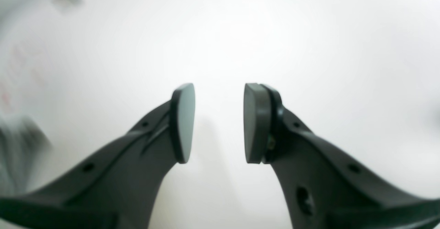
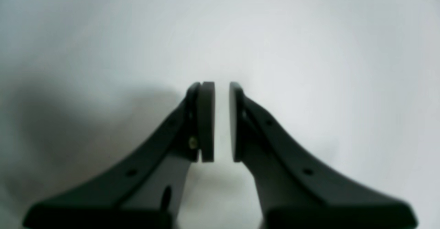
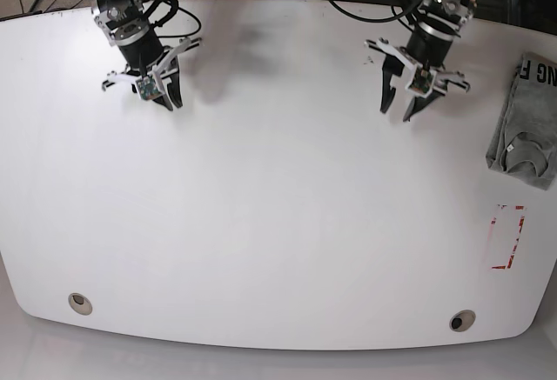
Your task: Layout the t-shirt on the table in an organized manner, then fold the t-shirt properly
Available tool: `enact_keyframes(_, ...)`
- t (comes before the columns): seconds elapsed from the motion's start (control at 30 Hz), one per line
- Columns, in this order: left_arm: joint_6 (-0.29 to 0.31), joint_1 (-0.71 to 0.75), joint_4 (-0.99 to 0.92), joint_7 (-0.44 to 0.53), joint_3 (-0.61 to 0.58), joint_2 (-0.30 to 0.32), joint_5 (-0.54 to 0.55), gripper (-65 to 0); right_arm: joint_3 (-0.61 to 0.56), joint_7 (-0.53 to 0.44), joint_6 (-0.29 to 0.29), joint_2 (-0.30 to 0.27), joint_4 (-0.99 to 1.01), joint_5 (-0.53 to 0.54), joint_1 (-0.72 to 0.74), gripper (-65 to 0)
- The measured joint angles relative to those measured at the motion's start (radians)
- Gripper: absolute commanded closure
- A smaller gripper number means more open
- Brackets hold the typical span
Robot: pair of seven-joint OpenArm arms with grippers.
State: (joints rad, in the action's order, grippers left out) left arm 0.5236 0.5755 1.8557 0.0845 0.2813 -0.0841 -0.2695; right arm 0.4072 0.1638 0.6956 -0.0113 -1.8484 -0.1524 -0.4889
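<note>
The grey t-shirt (image 3: pixel 526 119) lies folded in a flat bundle at the far right edge of the white table (image 3: pixel 278 223), with part of its black lettering showing. It appears as a blurred grey patch in the left wrist view (image 1: pixel 17 146). My left gripper (image 3: pixel 396 112) is open and empty above bare table, well to the left of the shirt; its pads stand a little way apart (image 1: pixel 219 91). My right gripper (image 3: pixel 168 103) hovers over the far left of the table, empty, with a narrow gap between its pads (image 2: pixel 221 86).
A red-marked rectangle (image 3: pixel 507 237) lies below the shirt near the right edge. Two round grommet holes (image 3: pixel 79 303) (image 3: pixel 461 320) sit near the front edge. Cables run behind the table's back edge.
</note>
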Motion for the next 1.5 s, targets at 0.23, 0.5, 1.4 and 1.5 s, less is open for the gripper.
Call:
enact_keyframes(0.23, -0.008, 0.217, 0.020, 0.011, -0.016, -0.012, 0.000, -21.7, -0.003, -0.006, 0.005, 0.000, -0.041, 0.076, -0.199, -6.5)
enact_keyframes(0.5, 0.000, 0.440, 0.037, 0.008, -0.006, -0.012, 0.000, -21.7, -0.005, -0.008, 0.000, -0.002, -0.113, 0.170, -0.461, -6.5)
enact_keyframes(1.4, -0.023, 0.415, -0.494, 0.020, 0.000, 0.198, 0.009, -21.7, -0.029, -0.010, -0.018, -0.115, 0.269, 0.205, -0.595, -6.5)
enact_keyframes(1.5, -0.018, 0.332, -0.576, 0.030, -0.003, 0.194, 0.011, -21.7, -0.060, -0.020, -0.010, -0.136, 0.351, 0.209, -0.529, -6.5)
